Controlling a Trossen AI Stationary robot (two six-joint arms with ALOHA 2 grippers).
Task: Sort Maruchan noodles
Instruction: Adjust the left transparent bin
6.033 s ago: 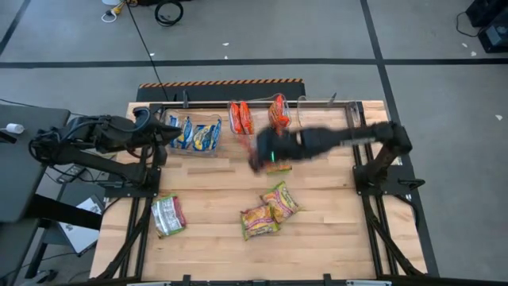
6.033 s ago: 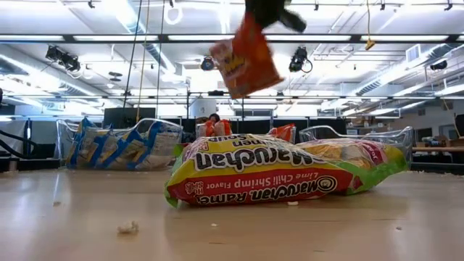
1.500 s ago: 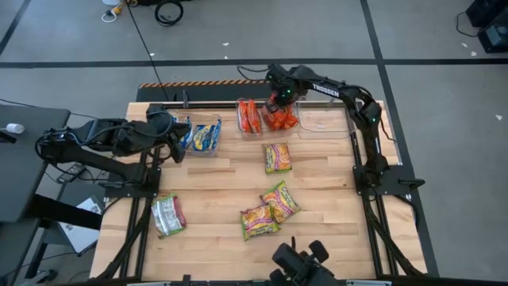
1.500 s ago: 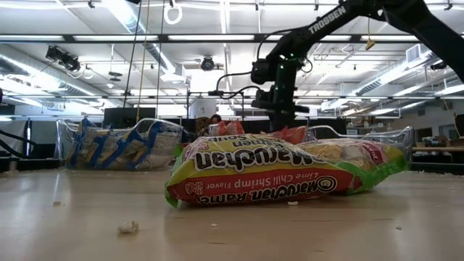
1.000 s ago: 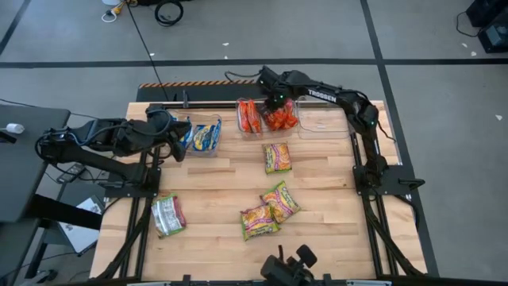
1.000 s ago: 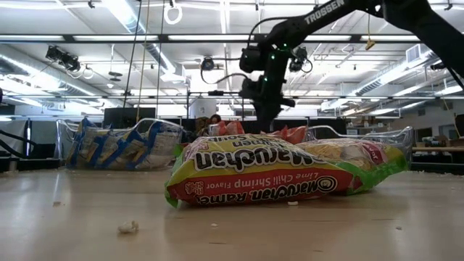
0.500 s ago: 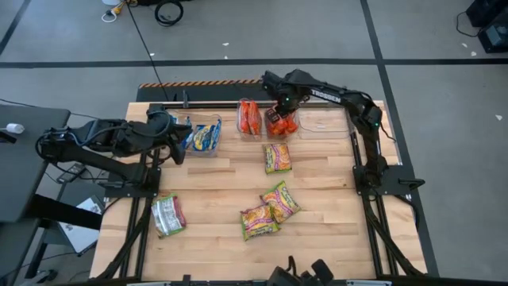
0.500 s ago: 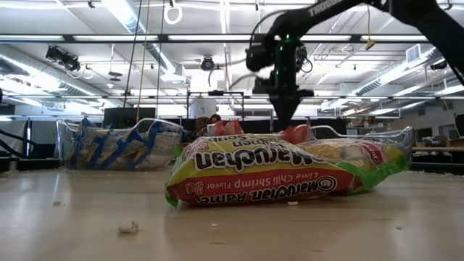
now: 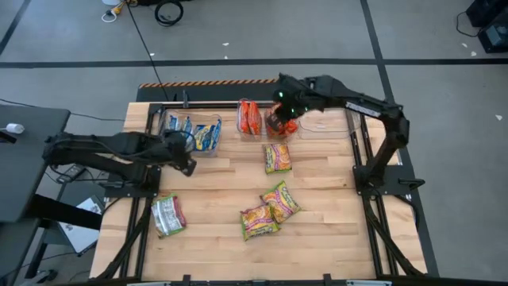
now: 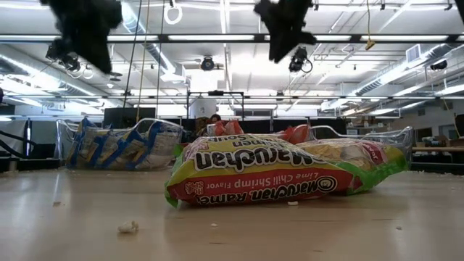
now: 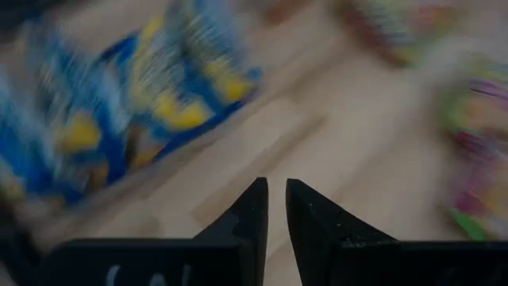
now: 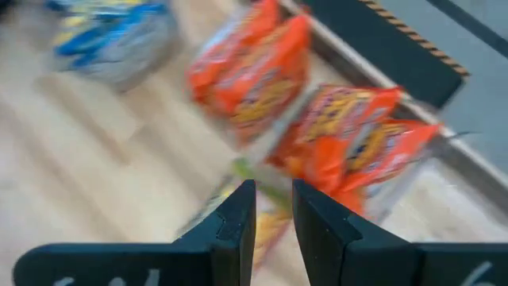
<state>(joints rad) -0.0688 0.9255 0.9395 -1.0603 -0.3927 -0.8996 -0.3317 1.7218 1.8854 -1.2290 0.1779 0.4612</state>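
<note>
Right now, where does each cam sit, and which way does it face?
High: overhead, looking straight down at the table; both arms show.
Low: table-top height, level across a lime-chili packet; both arms' ends hang at top.
Left wrist: left gripper, blue packets ahead.
Right wrist: right gripper, orange packets ahead.
Shared: high and right wrist both show the orange packets.

Blue packets point(image 9: 196, 133) and orange packets point(image 9: 262, 117) stand binned; three yellow-green packets point(image 9: 270, 208) lie flat.
</note>
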